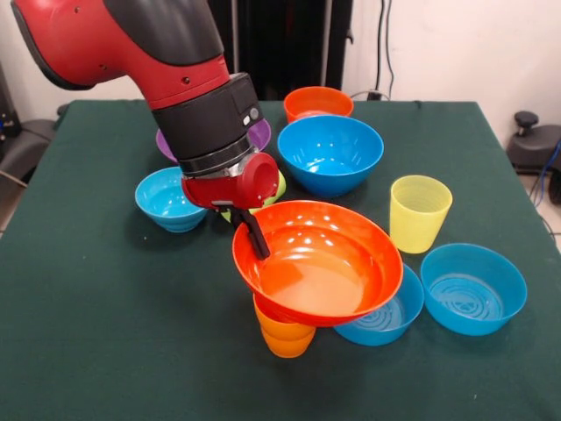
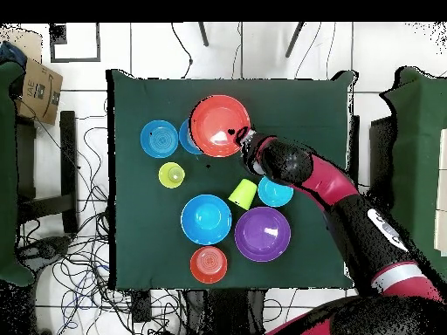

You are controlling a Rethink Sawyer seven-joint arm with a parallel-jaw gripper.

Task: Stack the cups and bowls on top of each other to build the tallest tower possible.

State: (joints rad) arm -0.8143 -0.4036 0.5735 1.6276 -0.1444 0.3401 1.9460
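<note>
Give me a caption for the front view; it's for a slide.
Sawyer's gripper holds the large orange bowl by its rim atop an orange cup.

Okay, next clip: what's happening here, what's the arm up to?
The red arm's claw is at the rim of the large orange bowl, which sits tilted on an upright-stacked orange cup near the table's front. That is the whole tower so far. The big blue bowl, yellow cup, purple bowl, green cup and the smaller bowls are spread loose on the green table.
</note>
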